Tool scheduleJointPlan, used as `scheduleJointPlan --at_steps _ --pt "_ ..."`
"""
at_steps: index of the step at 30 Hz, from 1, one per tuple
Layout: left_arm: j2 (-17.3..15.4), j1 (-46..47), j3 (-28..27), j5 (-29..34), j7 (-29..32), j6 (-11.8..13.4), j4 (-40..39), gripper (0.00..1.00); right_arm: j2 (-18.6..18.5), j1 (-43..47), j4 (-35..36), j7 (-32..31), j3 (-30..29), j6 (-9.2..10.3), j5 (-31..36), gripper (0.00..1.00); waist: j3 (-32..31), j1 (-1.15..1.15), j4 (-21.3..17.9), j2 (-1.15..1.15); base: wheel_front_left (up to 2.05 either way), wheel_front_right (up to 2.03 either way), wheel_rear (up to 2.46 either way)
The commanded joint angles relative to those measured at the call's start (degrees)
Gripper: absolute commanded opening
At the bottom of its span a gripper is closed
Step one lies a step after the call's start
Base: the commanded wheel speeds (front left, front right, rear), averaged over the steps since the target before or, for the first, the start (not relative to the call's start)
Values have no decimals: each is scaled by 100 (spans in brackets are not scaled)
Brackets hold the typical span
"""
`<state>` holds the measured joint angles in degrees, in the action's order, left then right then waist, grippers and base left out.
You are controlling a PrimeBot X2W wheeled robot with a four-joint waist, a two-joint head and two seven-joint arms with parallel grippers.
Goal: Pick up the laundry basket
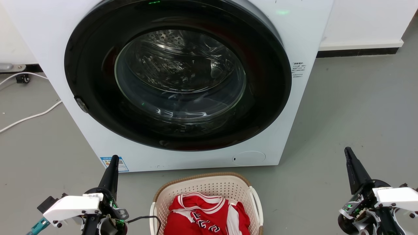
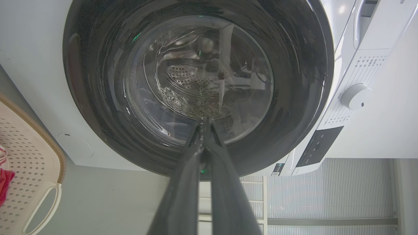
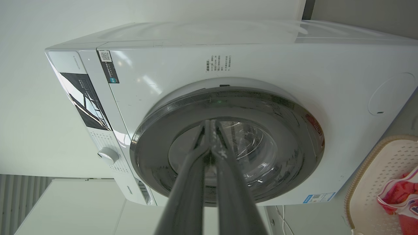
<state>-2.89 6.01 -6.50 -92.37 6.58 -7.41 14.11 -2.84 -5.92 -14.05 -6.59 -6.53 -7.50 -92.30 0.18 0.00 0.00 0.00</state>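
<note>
Resting upright on the grey floor (image 1: 359, 107), mouth up: basket (image 1: 209, 186), just in front of the washer (image 1: 294, 107) and below its round door (image 1: 178, 75), parted from the cabinet by a strip of bare floor. Holds a red-and-white jersey (image 1: 202, 217), crumpled inside, lower than the brown rim (image 1: 202, 174). Carries a white handle (image 1: 258, 202) on its right wall.

Left gripper (image 1: 114, 159): closed tight, fingers (image 2: 183, 195) pressed together to one dark point, gripping nothing. Hangs over the floor just left of basket without touching it, tip aimed toward the washer's lower left corner. Seen from its own wrist, tips meeting in front of the door glass, with basket's rim and handle at that view's left edge.

Right gripper (image 1: 348, 151): likewise closed tight and empty. Stands over bare floor well to the right of basket, off the washer's right front corner. Seen from its wrist, tips joined before the door, with basket and jersey at the right edge.

White cable (image 1: 29, 117) trailing across the floor left of the washer.
</note>
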Motion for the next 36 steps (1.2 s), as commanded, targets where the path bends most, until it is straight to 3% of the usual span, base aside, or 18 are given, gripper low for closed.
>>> scheduleJointPlan --at_steps 1,21,22,30,36 --pt "5 48 -13 -10 13 -26 0 0 -7 -59 -4 -8 -4 2 -23 0 0 0 0 0 0 0 0" --pt "5 48 -13 -9 13 -26 0 0 -7 -60 -4 -9 -3 2 -23 0 0 0 0 0 0 0 0" --pt "0 0 0 0 -1 0 0 100 0 0 0 0 0 0 0 100 0 0 0 0 0 0 0" --pt "13 -127 78 76 -159 7 -5 100 8 129 -64 157 33 1 146 100 4 0 1 0 0 0 0" --pt "11 -140 62 551 -330 6 -110 100 6 153 58 327 -2 1 659 100 8 0 4 0 0 0 0"
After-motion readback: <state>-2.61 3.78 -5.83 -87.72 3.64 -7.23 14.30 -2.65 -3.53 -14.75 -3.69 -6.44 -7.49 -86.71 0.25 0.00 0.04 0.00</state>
